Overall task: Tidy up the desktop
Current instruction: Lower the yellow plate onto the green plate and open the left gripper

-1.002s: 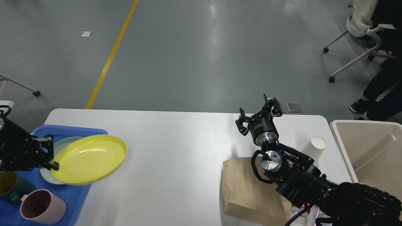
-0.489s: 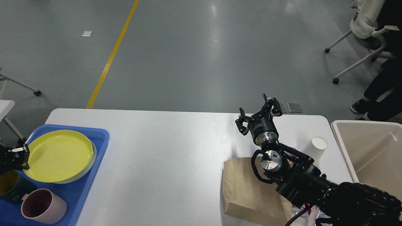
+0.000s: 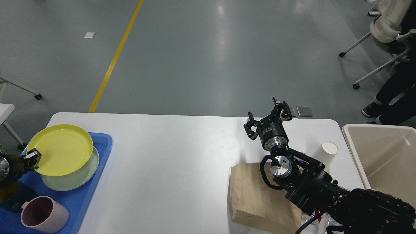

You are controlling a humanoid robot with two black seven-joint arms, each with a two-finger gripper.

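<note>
The white desktop (image 3: 182, 156) fills the lower half of the head view. At its left end, a yellow plate (image 3: 60, 149) is held tilted over a pale green plate (image 3: 78, 175) on a blue tray (image 3: 103, 143), reaching past the tray's far edge. My left gripper (image 3: 32, 157) sits at the yellow plate's near-left rim and looks shut on it. My right gripper (image 3: 266, 117) is open and empty, held above the far right part of the desktop.
A brown paper bag (image 3: 250, 195) lies flat under my right arm. A white paper cup (image 3: 328, 150) stands beside a beige bin (image 3: 383, 152) at the right. A pink mug (image 3: 44, 214) and a dark mug (image 3: 14, 196) stand on the tray. Chairs and a person are at the far right.
My left gripper carried the yellow plate left from over the desktop to above the green plate in the tray, then shifted it toward the tray's far edge. The right arm has not moved.
</note>
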